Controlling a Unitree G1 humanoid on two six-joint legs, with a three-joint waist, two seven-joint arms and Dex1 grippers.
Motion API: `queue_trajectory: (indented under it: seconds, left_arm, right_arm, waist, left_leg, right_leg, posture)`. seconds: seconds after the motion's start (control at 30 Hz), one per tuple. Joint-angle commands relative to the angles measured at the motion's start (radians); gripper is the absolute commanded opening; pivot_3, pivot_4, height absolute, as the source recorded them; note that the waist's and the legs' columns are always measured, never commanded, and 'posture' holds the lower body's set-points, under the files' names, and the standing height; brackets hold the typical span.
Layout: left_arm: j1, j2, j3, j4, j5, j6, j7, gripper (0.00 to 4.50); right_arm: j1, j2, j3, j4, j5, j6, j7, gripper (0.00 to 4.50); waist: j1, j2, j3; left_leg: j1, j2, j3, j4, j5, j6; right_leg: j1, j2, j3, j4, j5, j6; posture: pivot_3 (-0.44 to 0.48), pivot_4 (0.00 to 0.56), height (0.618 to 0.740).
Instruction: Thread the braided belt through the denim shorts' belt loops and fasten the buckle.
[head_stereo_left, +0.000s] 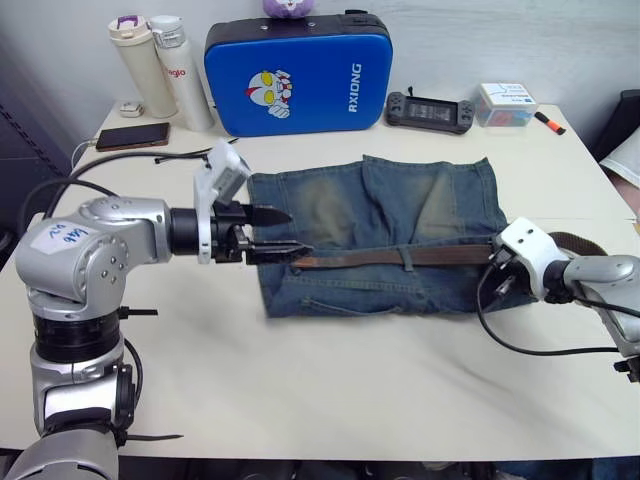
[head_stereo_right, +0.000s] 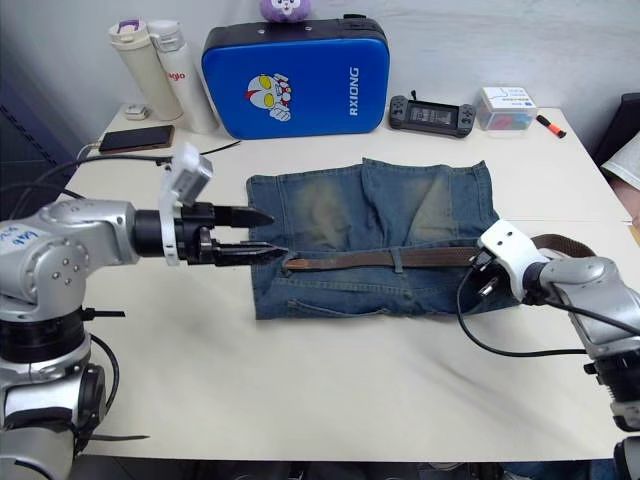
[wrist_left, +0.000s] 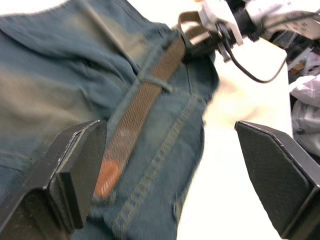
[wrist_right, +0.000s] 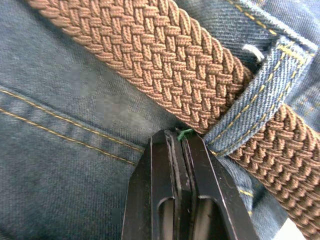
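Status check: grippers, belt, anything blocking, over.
Left gripper open, well above the braided belt tip. Right gripper shut, against the denim shorts beside a belt loop. Belt lies under the loops. Nothing blocking.

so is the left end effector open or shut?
Open: the left end effector has its two black fingers spread wide, the brown braided belt lying well below them, ungripped.

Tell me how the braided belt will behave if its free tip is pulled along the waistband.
The braided belt is open woven webbing, so it will probably flex and stretch slightly. It runs under a belt loop, so it may drag and bunch the denim shorts. Its smooth tan tip looks stiffer, likely easier to pinch.
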Motion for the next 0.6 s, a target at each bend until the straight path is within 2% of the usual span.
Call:
queue_trajectory:
  seconds: [0.03,0.2,0.3,0.43,0.53,0.6]
  left_arm:
    - [0.013,0.004,0.018,-0.042,-0.036,-0.008,0.037,4.49]
    - [0.037,0.023,-0.015,-0.03,-0.047,-0.043,0.051,4.49]
    - [0.041,0.033,-0.032,-0.005,-0.047,-0.072,0.047,4.5]
    - [0.046,0.054,-0.061,0.018,-0.05,-0.109,0.033,4.5]
    - [0.046,0.056,-0.08,0.031,-0.048,-0.131,0.034,4.5]
    - [0.044,0.055,-0.089,0.034,-0.049,-0.138,0.038,4.5]
  right_arm:
    - [-0.019,-0.017,-0.014,0.038,-0.036,0.007,0.036,0.0]
    - [0.0,-0.037,-0.103,-0.101,0.038,0.045,0.123,0.0]
    - [0.034,-0.108,-0.197,-0.233,0.123,0.108,0.219,0.96]
    - [0.092,-0.156,-0.282,-0.405,0.225,0.186,0.281,2.83]
    - [0.157,-0.184,-0.266,-0.511,0.22,0.2,0.284,4.21]
    - [0.195,-0.184,-0.224,-0.562,0.206,0.2,0.279,4.21]
  waist:
    - [0.004,0.0,0.0]
    - [0.004,0.001,0.001]
    - [0.005,0.006,0.004]
    - [0.004,0.007,0.004]
    - [0.004,0.007,0.004]
    - [0.004,0.007,0.004]
  left_leg:
    - [0.0,0.0,0.0,0.0,0.0,0.0]
    - [-0.001,0.0,-0.001,0.0,0.0,0.0]
    - [-0.002,0.001,0.0,0.0,0.0,-0.001]
    - [-0.004,0.003,0.0,0.0,-0.001,-0.002]
    - [-0.003,0.005,0.0,0.0,-0.001,-0.003]
    - [-0.003,0.005,0.0,0.0,-0.001,-0.003]
  right_leg:
    - [0.0,0.0,0.0,0.0,0.0,0.0]
    - [-0.001,0.0,0.0,-0.001,0.0,0.0]
    - [-0.002,0.0,0.0,-0.001,0.0,0.0]
    - [-0.003,0.0,-0.001,-0.001,0.0,0.0]
    - [-0.002,0.0,0.0,-0.003,0.0,0.0]
    - [-0.002,0.0,0.0,-0.003,0.0,0.0]
  posture:
    - [0.0,0.15,0.677]
    - [0.0,0.15,0.677]
    - [0.0,0.15,0.677]
    - [0.0,0.15,0.677]
    - [0.0,0.15,0.677]
    - [0.0,0.15,0.677]
